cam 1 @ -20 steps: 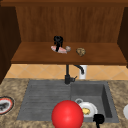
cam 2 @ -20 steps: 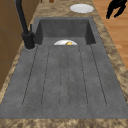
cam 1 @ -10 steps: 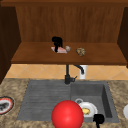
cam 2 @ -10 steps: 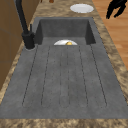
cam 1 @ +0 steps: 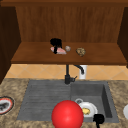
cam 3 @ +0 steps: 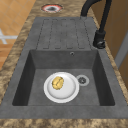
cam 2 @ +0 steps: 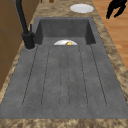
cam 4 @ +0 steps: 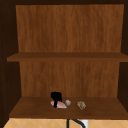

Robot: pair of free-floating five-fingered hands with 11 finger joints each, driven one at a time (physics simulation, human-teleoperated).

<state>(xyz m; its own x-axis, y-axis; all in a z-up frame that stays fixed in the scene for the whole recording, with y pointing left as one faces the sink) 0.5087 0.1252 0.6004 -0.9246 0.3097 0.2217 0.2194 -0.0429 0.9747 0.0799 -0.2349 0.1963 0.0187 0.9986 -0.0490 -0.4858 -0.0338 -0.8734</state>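
Left hand (cam 1: 56,43): black, on the lower shelf (cam 1: 35,55) of the wooden wall cabinet, set directly over a pink item (cam 1: 59,50) lying there; fingers reach down onto the item, but whether they close round it cannot be told. Same hand in the upper view (cam 4: 56,96), same pink item (cam 4: 59,104) beneath it. Just right of the pink item: a small grey lump (cam 1: 67,48), apart from it; further right, a brownish knobbly lump (cam 1: 80,51), well clear of the hand. Right hand (cam 1: 99,119): black, low at the front edge of the sink basin (cam 1: 106,100), in the air just right of the white plate (cam 1: 88,110); its fingers cannot be made out there. In the left side view a hand (cam 2: 115,7), matching it by position, hangs beyond the far end of the sink with fingers loosely spread and hanging, holding nothing. White plate: flat on the basin floor beside the drain (cam 3: 82,80), carrying one yellow food piece (cam 3: 57,83). Red ball (cam 1: 67,114): large, in the foreground over the draining board (cam 1: 37,100). Black tap (cam 1: 67,75): upright behind the sink, at the join of board and basin. Stone surface (cam 1: 12,87): a red-rimmed plate (cam 1: 5,105) at the left; a white dish (cam 2: 81,8) at the right end.
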